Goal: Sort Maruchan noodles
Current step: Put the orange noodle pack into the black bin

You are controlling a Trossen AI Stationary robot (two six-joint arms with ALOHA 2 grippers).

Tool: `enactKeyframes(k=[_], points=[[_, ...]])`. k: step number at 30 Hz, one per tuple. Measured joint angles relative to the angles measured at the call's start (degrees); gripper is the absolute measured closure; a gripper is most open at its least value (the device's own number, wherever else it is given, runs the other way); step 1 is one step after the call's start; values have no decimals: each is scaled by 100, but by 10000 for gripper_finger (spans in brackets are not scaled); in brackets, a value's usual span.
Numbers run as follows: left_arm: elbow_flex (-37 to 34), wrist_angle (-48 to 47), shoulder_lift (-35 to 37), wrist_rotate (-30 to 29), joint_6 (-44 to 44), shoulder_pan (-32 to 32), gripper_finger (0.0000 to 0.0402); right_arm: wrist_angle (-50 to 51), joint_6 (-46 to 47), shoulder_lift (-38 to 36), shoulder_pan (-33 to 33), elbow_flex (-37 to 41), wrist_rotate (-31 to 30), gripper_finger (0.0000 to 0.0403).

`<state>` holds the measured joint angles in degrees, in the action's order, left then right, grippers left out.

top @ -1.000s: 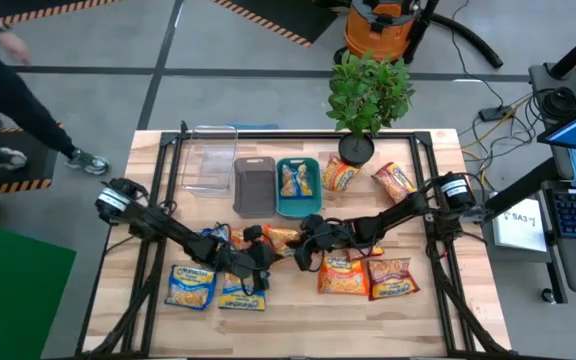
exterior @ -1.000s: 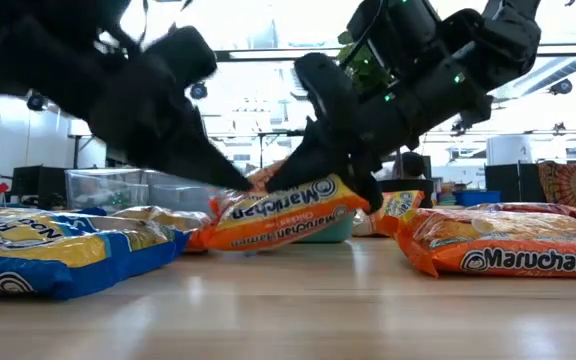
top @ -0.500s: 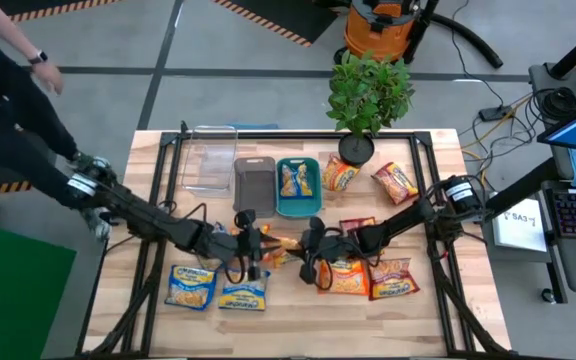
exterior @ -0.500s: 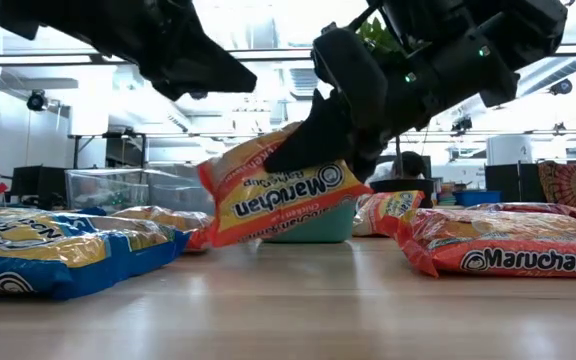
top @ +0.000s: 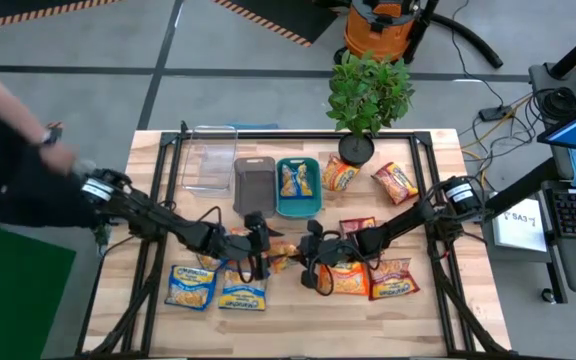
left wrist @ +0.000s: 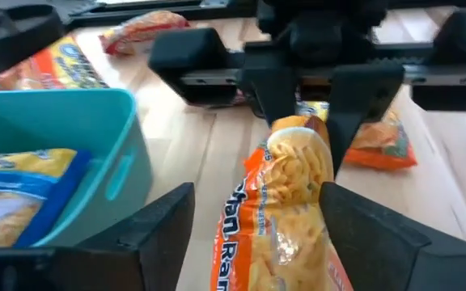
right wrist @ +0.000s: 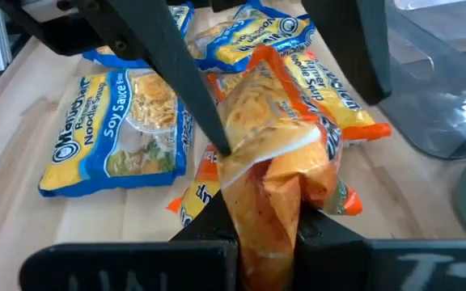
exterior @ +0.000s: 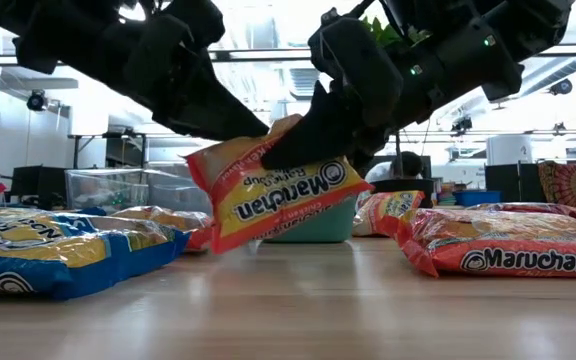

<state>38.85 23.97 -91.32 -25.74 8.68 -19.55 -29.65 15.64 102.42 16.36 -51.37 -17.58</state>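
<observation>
Lifted since earlier, orange packet (exterior: 268, 195) is hanging mid-table, right gripper (exterior: 303, 150) pinching its top edge. Left gripper (left wrist: 257, 222) is now straddling it, fingers spread. High view is hiding this grip; low view is showing it.

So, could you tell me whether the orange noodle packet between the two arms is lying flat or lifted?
Lifted and tilted: the orange packet hangs from the right claw, only its lower corner near the table.
</observation>
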Motion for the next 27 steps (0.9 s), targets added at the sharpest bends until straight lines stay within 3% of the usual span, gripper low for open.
enactKeyframes(k=[6,11,14,20,27], points=[[9,23,-224,255,103,22,145,39,-68,1,-4,7,1,383],[-9,-95,-250,882,143,23,165,71,-68,-5,11,2,-1,383],[-9,-167,-248,912,206,21,182,62,-66,-5,26,2,5,383],[-7,-215,-241,834,276,37,235,67,-78,-5,31,2,-7,383],[-7,-222,-239,700,278,33,324,79,-77,-5,26,2,-28,378]])
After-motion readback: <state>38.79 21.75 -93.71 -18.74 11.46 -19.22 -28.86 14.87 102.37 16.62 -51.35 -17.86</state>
